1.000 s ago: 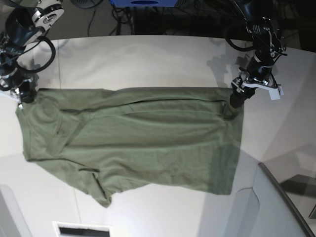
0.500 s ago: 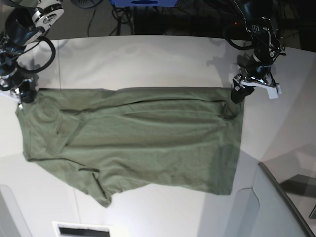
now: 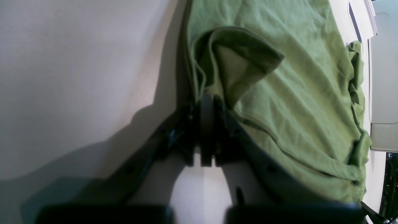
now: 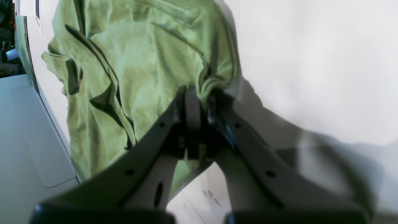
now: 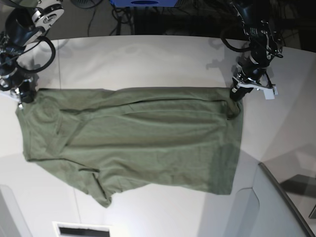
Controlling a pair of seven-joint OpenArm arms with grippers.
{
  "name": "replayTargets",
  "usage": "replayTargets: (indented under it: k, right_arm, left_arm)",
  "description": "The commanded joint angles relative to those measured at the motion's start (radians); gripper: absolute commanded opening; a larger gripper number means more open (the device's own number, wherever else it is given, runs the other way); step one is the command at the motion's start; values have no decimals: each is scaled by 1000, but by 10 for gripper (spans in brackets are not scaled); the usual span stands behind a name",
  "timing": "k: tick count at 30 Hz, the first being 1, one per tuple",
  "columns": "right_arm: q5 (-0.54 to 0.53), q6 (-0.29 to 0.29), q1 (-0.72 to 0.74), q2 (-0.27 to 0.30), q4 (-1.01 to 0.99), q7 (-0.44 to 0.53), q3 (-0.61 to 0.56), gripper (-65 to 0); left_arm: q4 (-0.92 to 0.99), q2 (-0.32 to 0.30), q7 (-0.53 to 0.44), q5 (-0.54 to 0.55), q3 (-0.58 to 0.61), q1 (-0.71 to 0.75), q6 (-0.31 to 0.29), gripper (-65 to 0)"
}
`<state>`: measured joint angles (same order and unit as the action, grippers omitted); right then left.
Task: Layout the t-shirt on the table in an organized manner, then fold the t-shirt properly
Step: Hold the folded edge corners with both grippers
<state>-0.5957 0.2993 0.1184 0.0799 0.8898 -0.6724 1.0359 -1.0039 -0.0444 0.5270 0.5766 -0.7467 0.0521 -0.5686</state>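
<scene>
The olive-green t-shirt (image 5: 133,138) lies spread across the white table (image 5: 148,59), folded over along its far edge. At the shirt's far right corner my left gripper (image 5: 234,97) is shut on the fabric; the left wrist view shows the jaws (image 3: 206,99) pinching the t-shirt (image 3: 295,93) edge, with a small flap curled up just beyond them. My right gripper (image 5: 25,96) is shut on the far left corner. In the right wrist view the t-shirt (image 4: 130,68) bunches between the closed fingers of the right gripper (image 4: 197,93).
A grey angled panel (image 5: 276,207) sits at the near right, and another grey panel (image 5: 7,212) at the near left. A white slotted piece (image 5: 81,229) lies at the front edge. Cables and dark equipment (image 5: 148,15) run behind the table.
My left gripper has closed on the shirt's far right corner and its wrist has shifted slightly to the left. The right gripper and the shirt have stayed put.
</scene>
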Motion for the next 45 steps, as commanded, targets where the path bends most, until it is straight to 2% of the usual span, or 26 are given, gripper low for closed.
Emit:
replayTargets:
  k: [1, 5, 7, 9, 13, 17, 23, 30, 33, 39, 42, 45]
  right_arm:
    - [47, -25, -1, 2, -1, -28, -4, -642]
    - [47, -25, 0, 2, 10, -54, -4, -642]
    - [47, -25, 5, 4, 18, -79, -4, -642]
    - [49, -25, 5, 4, 58, -91, -4, -642]
    - [49, -27, 2, 2, 151, -126, -53, -642]
    - [47, -27, -3, -1, 248, -151, -128, -642]
    - [44, -27, -10, -1, 335, -175, -170, -642]
    - [46, -27, -6, 5, 412, -177, -242, -642]
    - [41, -27, 8, 30, 421, -198, -271, -642]
    - [47, -28, 65, 67, 418, -211, -251, -642]
    - [47, -28, 70, 85, 418, -212, -251, -642]
    - [47, -28, 66, 87, 418, -224, -251, -642]
  left_arm:
    - [-13, -7, 9, -8, 0, -5, 9, -650]
    - [-42, -24, 15, -8, 2, -4, 95, -650]
    - [-83, -28, 17, -8, 2, 4, 120, -650]
    - [-114, -32, 32, -8, 2, 4, 123, -650]
    - [-155, -58, 144, -2, -6, -10, 124, -650]
    - [-215, -55, 152, -2, 0, -10, 126, -650]
    - [-235, -55, 155, -2, 2, -10, 126, -650]
    - [-240, -58, 256, 0, -7, -57, 126, -650]
    - [-290, -55, 270, 0, -7, -71, 126, -650]
    - [-310, -59, 310, -4, -9, -128, 129, -650]
    - [-313, -59, 310, -2, -9, -128, 170, -650]
    - [-309, -59, 308, -2, -9, -125, 184, -650]
